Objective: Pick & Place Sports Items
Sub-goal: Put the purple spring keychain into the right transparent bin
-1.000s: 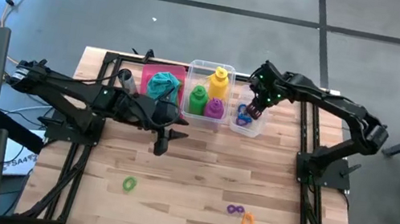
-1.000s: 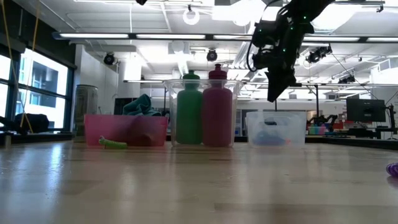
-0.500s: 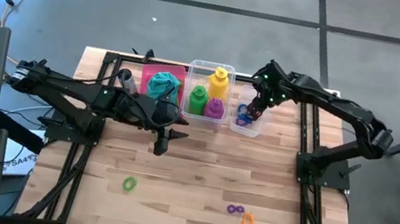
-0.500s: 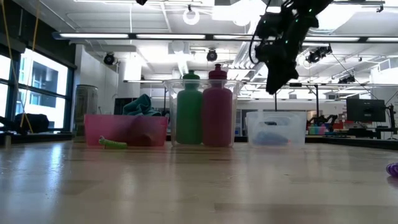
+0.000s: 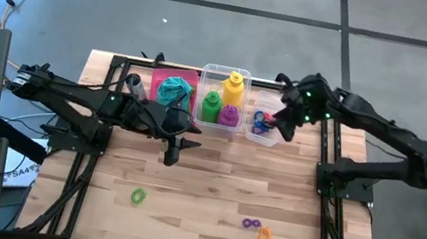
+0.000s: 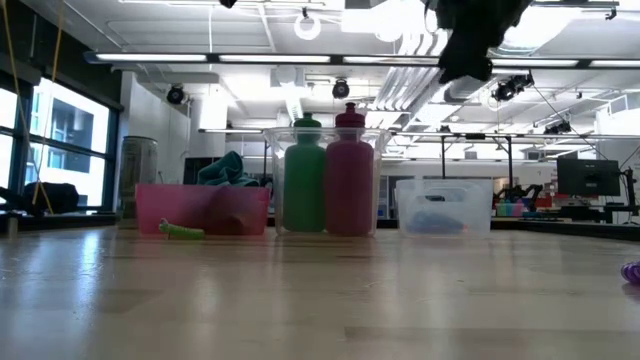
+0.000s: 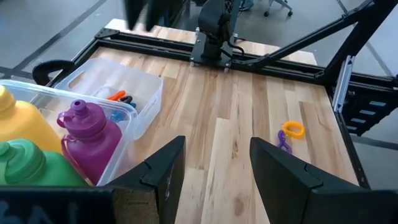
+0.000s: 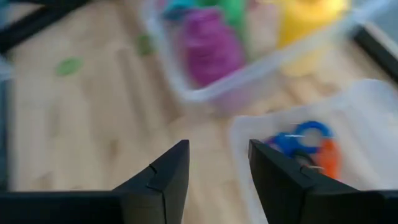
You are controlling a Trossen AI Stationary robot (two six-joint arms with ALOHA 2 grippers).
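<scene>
The green (image 5: 211,106), purple (image 5: 229,115) and yellow (image 5: 234,86) bottles stand in a clear bin (image 5: 206,73). The teal cloth (image 5: 173,91) lies in the pink bin (image 5: 189,73). A lime green ring (image 6: 182,231) lies on the table before the pink bin. Several rings (image 5: 260,126) lie in a small clear bin (image 5: 265,140). The green ring (image 5: 138,197), a purple ring (image 5: 249,224) and an orange ring (image 5: 265,235) lie on the table. My right gripper (image 5: 282,127) (image 8: 217,149) is open and empty, high over the small bin's right side. My left gripper (image 5: 170,157) (image 7: 216,146) is open and empty, near the pink bin.
A grey metal cylinder with a dark cap (image 5: 133,84) stands left of the pink bin. A black frame (image 5: 326,147) runs along the table's edges. The bare wooden tabletop (image 5: 202,187) lies between the bins and the loose rings near the front.
My right gripper has risen from just above the small clear bin and gone a little toward the table's right and near edges. My left arm has kept still.
</scene>
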